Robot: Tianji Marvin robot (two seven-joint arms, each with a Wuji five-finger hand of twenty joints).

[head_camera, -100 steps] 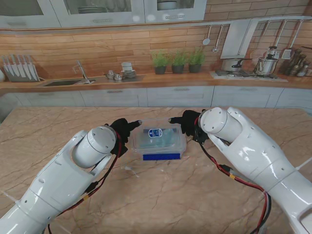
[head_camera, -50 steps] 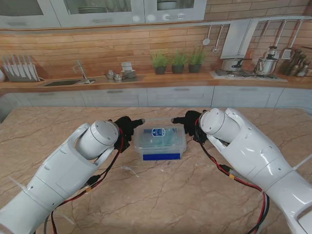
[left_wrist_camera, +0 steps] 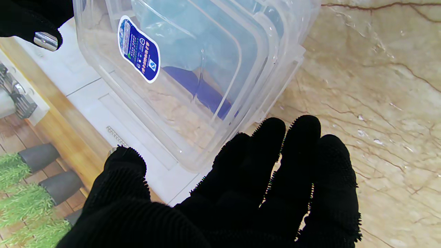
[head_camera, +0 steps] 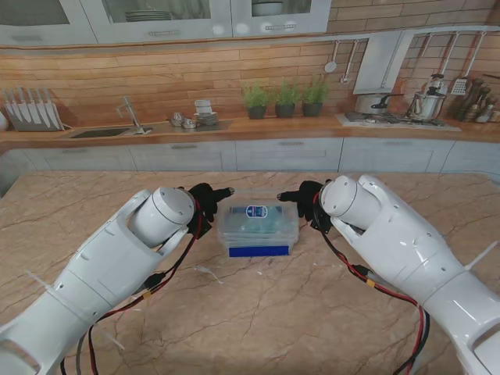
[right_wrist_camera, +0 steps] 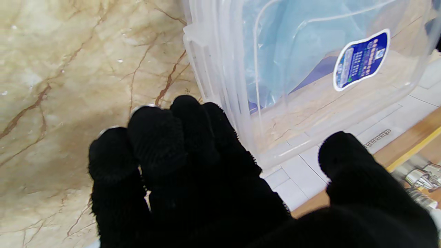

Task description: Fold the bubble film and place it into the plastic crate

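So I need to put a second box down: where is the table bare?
Bare marble table nearer to me than the plastic crate, between both forearms, and on the far left and far right. Crowded only at the crate, flanked by the left hand and right hand.

The place is a kitchen, or a room dressed as one. The work surface is a beige marble-patterned countertop with brown veins [head_camera: 258, 312], like an island. Behind it runs a long wooden counter over pale grey cabinet doors [head_camera: 289, 154], with a sink and curved metal tap [head_camera: 131, 116] set into it. A row of knives on a rack [head_camera: 31, 109] stands at the left, three small green potted plants [head_camera: 286, 99] at the middle, and steel pots on a hob [head_camera: 398, 105] at the right (ladles and utensils hang above them). The wall is brown wooden planking [head_camera: 156, 74], topped by glass-fronted cupboards holding stacked plates [head_camera: 148, 14].
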